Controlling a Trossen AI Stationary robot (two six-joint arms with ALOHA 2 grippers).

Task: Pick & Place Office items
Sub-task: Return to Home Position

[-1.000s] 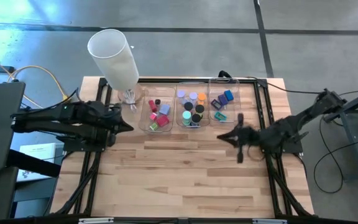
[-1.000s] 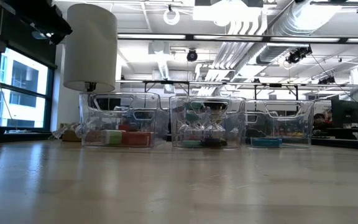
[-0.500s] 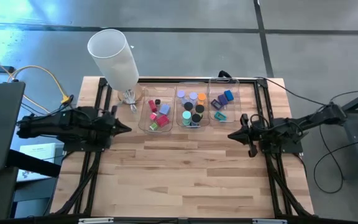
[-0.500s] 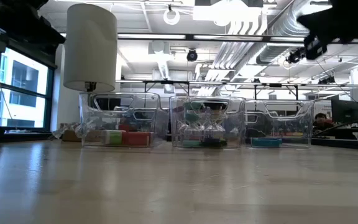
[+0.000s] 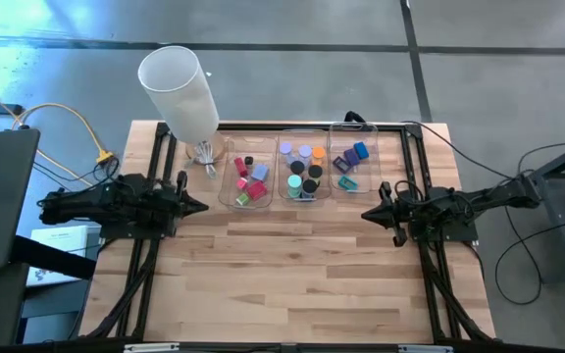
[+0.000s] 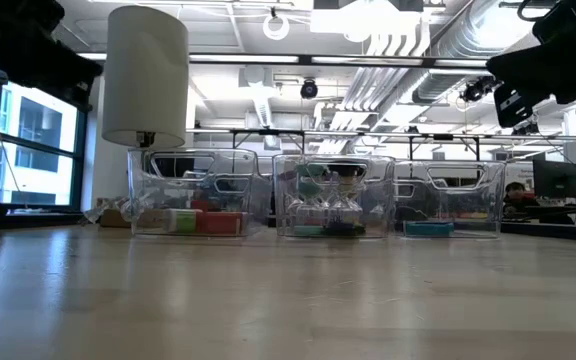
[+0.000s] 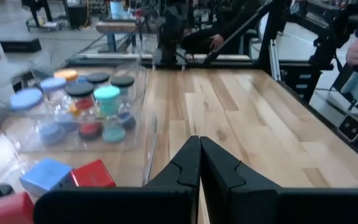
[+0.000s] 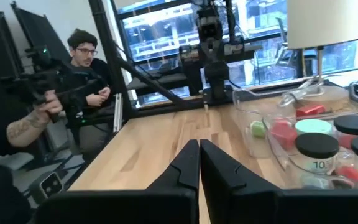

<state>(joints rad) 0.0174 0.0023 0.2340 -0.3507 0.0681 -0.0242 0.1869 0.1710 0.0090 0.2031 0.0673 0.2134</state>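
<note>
Clear plastic: three trays (image 6: 378, 190) in a row along the far edge of the bench (image 5: 302, 279) hold every one of the office items (image 5: 303, 173) in view; none lies on the bare wood. The left end effector (image 5: 200, 205) sits at the left edge and the right end effector (image 5: 369, 213) at the right edge, both clenched on nothing, tips pointing inward.

Risk is judged small. A swing of either arm could clip the nearest tray, since the right-hand one lies near the right end effector. It could also strike the white cylinder (image 5: 179, 88) at the far left corner and spill sorted pieces. A person (image 8: 82, 62) sits just beyond the left edge, possibly within reach.

The wrist views show the fingers (image 7: 182, 165) pressed together, and the person. Only the high view shows both arms and the whole bench. The low view alone gives the tray contents side-on.
</note>
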